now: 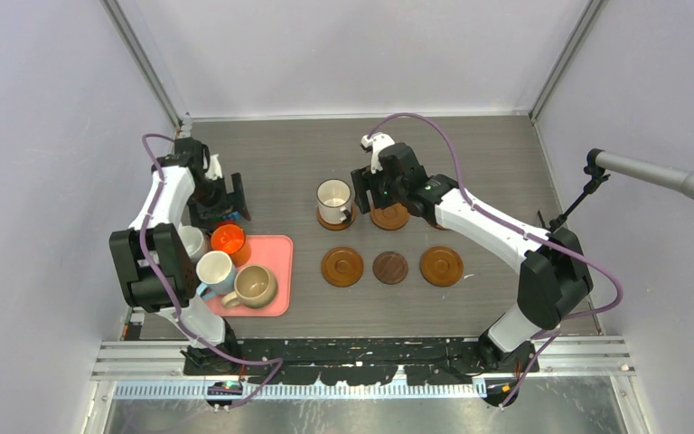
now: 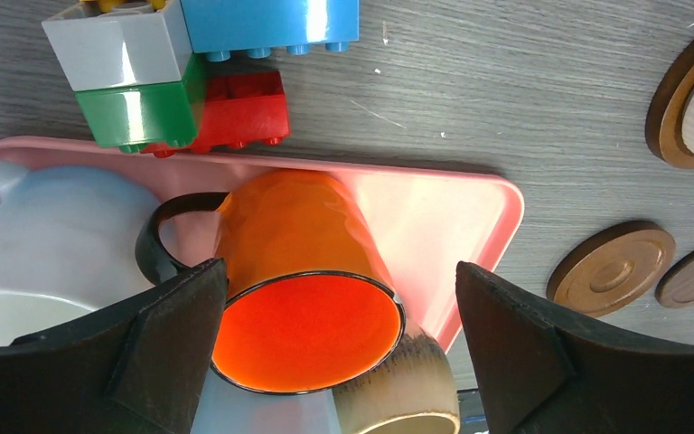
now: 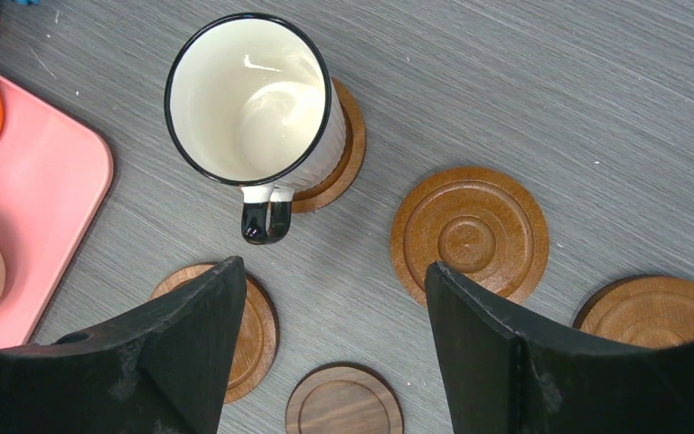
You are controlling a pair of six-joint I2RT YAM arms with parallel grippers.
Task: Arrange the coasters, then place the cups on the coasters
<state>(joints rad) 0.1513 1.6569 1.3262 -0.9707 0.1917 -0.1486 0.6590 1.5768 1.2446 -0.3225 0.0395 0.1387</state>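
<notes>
Left claw agape over upright orange cup, handle leftward; right claw released.

a: item one, tray?
b: left of centre, top view. four mugs on it, clustered. blocks just past its edge, upper left of the left wrist view.
a: item two, coasters?
b: right of the tray, two rows. lower row: three side by side. upper row: left coaster under one mug, next coaster just right of it.
</notes>
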